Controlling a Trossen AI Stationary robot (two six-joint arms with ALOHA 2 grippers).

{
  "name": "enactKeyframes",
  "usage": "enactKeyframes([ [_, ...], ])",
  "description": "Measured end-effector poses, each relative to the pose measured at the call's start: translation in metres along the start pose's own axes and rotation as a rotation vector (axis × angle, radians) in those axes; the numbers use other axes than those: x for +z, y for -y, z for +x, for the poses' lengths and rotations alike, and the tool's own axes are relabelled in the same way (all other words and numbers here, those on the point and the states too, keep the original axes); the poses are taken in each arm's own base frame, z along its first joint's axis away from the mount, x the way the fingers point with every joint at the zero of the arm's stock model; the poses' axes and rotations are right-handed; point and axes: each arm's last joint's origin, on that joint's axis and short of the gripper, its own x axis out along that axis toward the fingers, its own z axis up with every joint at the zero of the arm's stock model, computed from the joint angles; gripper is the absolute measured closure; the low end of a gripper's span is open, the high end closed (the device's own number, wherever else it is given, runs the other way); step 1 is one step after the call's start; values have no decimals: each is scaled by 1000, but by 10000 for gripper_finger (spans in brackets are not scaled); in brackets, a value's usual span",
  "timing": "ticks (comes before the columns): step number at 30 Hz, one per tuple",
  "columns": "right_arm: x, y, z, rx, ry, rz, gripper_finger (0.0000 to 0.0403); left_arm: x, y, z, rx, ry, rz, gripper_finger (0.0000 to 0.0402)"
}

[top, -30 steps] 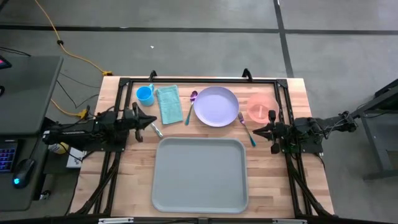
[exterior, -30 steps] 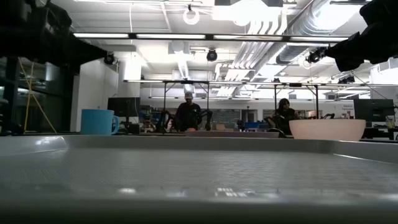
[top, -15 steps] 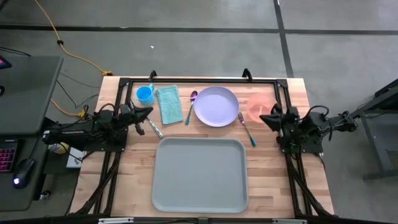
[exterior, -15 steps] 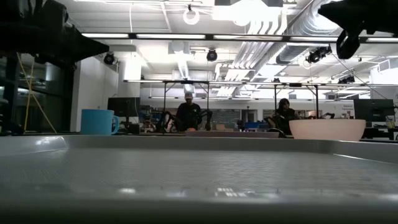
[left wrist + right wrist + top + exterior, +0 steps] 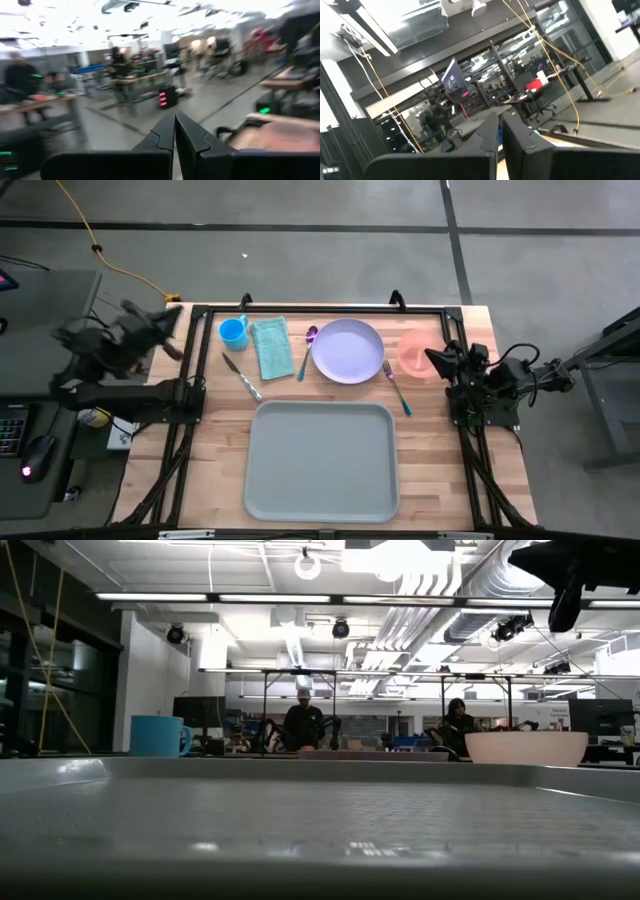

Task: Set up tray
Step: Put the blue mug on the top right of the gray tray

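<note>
The pale grey-green tray (image 5: 320, 462) lies flat on the wooden table's near middle and fills the low view's foreground (image 5: 320, 820). Along the far side sit a blue cup (image 5: 233, 332), a teal napkin (image 5: 270, 347), a spoon (image 5: 306, 350), a lavender plate (image 5: 347, 350), a fork (image 5: 397, 386) and a pink bowl (image 5: 418, 352). A knife (image 5: 242, 377) lies just beyond the tray's far left corner. My left gripper (image 5: 160, 323) is shut, raised beyond the table's left edge. My right gripper (image 5: 432, 357) is shut, hovering by the bowl's right side. Neither holds anything.
A black frame (image 5: 320, 308) runs along the table's far edge and down both sides. Bare wood shows left and right of the tray. A desk with a keyboard and mouse (image 5: 40, 450) stands left of the table. People sit at benches in the room behind (image 5: 303, 725).
My left arm has swung up and back, from beside the knife to beyond the table's left edge, its gripper tipping upward and rolling. My right gripper has risen a little and tipped up, rolling at the wrist. Nothing on the table has moved.
</note>
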Motion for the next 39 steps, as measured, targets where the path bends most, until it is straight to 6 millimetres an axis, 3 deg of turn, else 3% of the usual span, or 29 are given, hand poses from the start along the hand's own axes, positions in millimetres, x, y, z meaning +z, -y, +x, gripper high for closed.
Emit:
enactKeyframes([
  [5, 5, -2, 0, 9, 21, -63, 403, 45, -12, 5, 27, -150, 254, 357],
  [10, 10, -3, 0, -9, 32, -73, 403, 84, -3, 30, 58, -353, 500, 357],
  [16, 27, -14, 7, 23, 16, -183, 403, 120, 4, 49, -2, -541, 474, 357],
  [19, 47, -27, 17, -24, -16, -295, 403, 126, 3, 50, -14, -640, 448, 357],
  [23, 78, -48, 37, -120, -122, -494, 403, 131, 2, 48, -81, -593, 360, 357],
  [29, 121, -88, 83, -334, -314, -789, 403, 122, -8, 34, -28, -616, 244, 357],
  [34, 135, -113, 126, -484, -436, -966, 403, 118, -16, 26, 54, -593, 178, 357],
  [39, 137, -115, 157, -592, -578, -980, 403, 117, -19, 24, 108, -579, 84, 357],
])
